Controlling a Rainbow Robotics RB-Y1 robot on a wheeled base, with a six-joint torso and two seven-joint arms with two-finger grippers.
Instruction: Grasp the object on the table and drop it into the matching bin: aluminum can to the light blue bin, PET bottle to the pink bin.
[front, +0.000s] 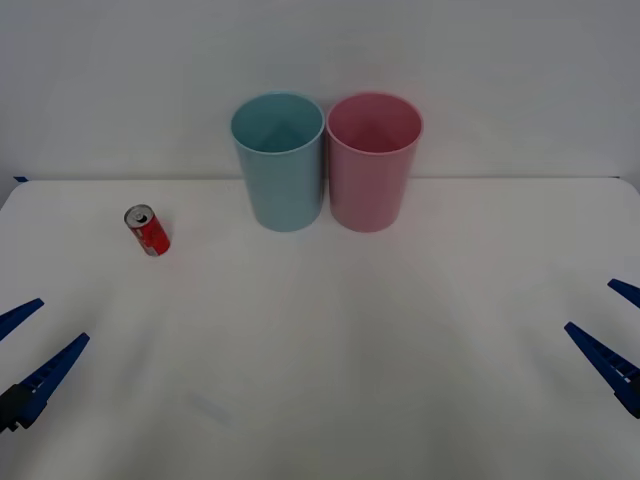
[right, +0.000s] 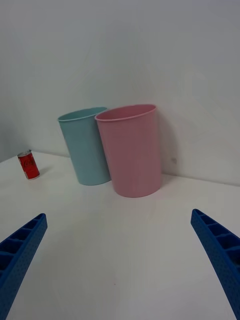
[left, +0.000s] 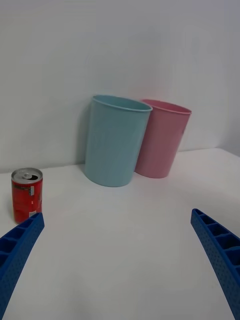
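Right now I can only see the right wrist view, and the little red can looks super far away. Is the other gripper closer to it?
Observer: Yes. The left gripper hangs open over the table's near left part, on the same side as the red can. The right gripper is open at the far right.
Operator: Is there anything inside the light blue bin?
Observer: The front view looks down into the light blue bin, and it looks empty.
Operator: Is the can's top opened?
Observer: The left wrist view shows a dark opening in its silver lid.
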